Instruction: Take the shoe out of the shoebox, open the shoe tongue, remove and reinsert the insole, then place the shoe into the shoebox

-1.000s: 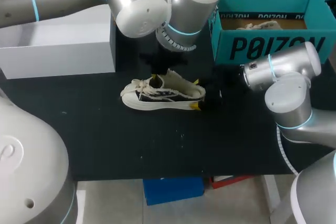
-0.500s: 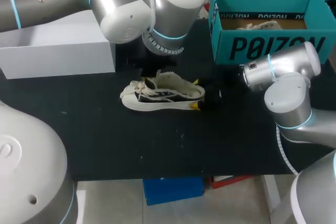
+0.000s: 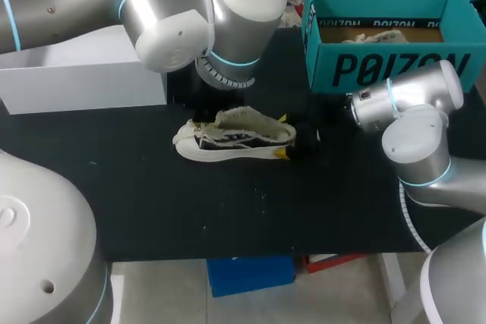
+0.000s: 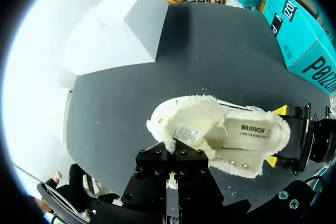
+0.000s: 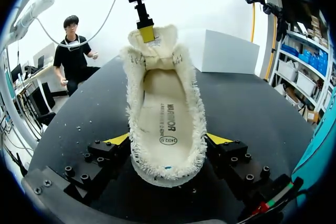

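Note:
A cream, fleece-lined shoe (image 3: 235, 139) with black side panels lies on its sole in the middle of the black table (image 3: 152, 195), toe to the left. My left gripper (image 4: 175, 151) is shut on the shoe tongue (image 4: 185, 132), which is pulled forward over the laces. In the right wrist view its yellow tip (image 5: 146, 33) pinches the tongue at the far end of the shoe (image 5: 165, 124). My right gripper (image 5: 168, 141) is shut on the heel, one yellow fingertip (image 5: 118, 139) on each side. The insole (image 5: 164, 116) lies flat inside.
The teal shoebox (image 3: 387, 66) stands at the back right, with a second shoe (image 3: 373, 36) inside it. A white box (image 3: 83, 73) stands at the back left. My left arm's wrist (image 3: 228, 17) hangs over the shoe's toe end.
My left arm has moved left and drawn the tongue forward over the laces, so the shoe's mouth gapes wider. The right arm and the shoe's heel have stayed put.

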Motion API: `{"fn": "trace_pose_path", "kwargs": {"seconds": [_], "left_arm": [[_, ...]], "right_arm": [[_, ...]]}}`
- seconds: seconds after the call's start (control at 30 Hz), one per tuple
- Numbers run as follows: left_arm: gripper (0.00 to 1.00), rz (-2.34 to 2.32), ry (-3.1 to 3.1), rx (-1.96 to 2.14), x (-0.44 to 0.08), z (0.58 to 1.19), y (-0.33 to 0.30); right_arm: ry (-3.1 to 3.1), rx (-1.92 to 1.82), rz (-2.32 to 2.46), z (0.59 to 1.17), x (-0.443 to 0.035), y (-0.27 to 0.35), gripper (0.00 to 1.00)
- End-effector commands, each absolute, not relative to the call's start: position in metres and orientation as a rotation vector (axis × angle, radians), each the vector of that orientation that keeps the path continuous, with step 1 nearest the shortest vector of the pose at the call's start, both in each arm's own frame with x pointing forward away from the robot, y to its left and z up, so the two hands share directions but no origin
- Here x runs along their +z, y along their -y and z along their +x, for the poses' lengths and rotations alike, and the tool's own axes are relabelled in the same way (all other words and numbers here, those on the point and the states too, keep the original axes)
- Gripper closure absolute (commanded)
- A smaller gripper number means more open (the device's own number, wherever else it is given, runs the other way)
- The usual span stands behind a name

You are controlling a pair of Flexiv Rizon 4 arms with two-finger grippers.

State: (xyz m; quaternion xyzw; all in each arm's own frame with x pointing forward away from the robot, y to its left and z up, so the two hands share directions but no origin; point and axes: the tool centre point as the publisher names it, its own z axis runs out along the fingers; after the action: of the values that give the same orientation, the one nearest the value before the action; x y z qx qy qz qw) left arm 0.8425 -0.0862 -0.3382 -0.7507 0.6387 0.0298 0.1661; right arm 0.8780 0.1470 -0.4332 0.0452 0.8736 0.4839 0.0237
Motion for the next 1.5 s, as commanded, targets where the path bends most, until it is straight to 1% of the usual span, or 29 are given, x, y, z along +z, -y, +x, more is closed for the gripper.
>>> {"fn": "trace_pose_path", "kwargs": {"seconds": [0.03, 0.53, 0.73, 0.77, 0.83, 1.17, 1.5], "left_arm": [[1.0, -2.153, -1.82, 0.099, -0.348, 0.843, 0.082], [1.0, -2.174, -1.809, 0.174, -0.366, 0.845, 0.075], [1.0, -2.16, -1.807, 0.186, -0.366, 0.849, 0.076], [0.85, -2.154, -1.804, 0.189, -0.365, 0.849, 0.076], [0.01, -2.146, -1.807, 0.184, -0.363, 0.851, 0.076], [0.0, -2.077, -1.866, 0.082, -0.34, 0.856, 0.083], [0.0, -1.853, -2.141, -0.186, -0.309, 0.858, 0.096]], "right_arm": [[-2.706, 1.494, 0.144, 0.879, -0.436, -0.147, 1.0], [-2.706, 1.494, 0.144, 0.879, -0.436, -0.147, 1.0], [-2.706, 1.494, 0.144, 0.879, -0.436, -0.147, 1.0], [-2.706, 1.494, 0.144, 0.879, -0.436, -0.147, 1.0], [-2.706, 1.494, 0.144, 0.879, -0.436, -0.147, 1.0], [-2.706, 1.494, 0.144, 0.879, -0.436, -0.147, 1.0], [-2.706, 1.494, 0.144, 0.879, -0.436, -0.147, 1.0]]}}
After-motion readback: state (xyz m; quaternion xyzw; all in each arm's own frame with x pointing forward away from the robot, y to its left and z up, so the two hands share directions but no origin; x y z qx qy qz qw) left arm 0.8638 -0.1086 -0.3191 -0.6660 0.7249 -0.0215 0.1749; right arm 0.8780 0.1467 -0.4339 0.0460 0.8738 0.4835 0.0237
